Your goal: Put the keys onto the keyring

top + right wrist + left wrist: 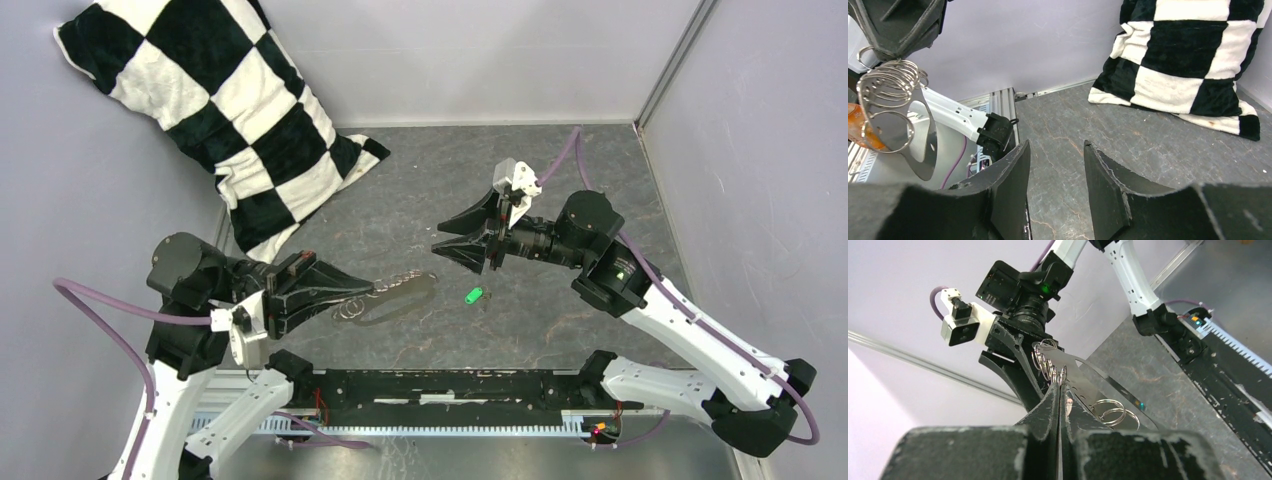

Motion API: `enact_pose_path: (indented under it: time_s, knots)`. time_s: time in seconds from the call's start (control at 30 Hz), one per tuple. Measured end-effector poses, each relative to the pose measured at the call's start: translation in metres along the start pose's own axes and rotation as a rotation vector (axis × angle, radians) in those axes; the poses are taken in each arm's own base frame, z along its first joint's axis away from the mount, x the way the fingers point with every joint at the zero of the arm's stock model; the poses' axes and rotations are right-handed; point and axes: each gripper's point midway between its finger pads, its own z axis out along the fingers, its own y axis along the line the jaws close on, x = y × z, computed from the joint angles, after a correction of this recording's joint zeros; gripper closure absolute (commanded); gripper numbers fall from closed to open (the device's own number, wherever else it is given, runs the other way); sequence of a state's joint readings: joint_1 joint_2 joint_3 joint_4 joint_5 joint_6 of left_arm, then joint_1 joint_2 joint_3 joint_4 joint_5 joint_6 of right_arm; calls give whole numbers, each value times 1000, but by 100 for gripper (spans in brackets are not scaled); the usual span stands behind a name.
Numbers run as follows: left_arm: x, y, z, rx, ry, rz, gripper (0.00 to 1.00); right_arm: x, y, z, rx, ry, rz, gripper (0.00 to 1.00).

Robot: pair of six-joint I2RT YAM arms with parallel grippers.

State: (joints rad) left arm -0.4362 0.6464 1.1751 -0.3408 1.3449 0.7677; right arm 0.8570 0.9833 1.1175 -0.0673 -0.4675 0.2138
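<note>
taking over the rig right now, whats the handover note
Left pincer: shut on the keyring, holding it up off the table.
Right pincer: open and empty, in the air, pointing toward the keyring.
Green-tagged key: lying on the table just right of the keyring, with nothing touching it.
Done: keyring gripped and held out.
Left to do: pick up the key, probably with the free right pincer, and thread it onto the keyring.

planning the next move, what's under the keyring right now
Under the keyring: bare grey table and shadow. The green key lies beside, not under. The left gripper covers the ring's near end.
</note>
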Motion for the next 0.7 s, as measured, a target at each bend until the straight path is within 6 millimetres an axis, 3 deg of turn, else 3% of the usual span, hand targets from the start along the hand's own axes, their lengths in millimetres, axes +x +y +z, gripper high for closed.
enact_pose_path:
  time_s: [0.7]
  knots:
    - [-19,1,0,2,-41,-41,98,2,-1,2,-4,-15,2,46]
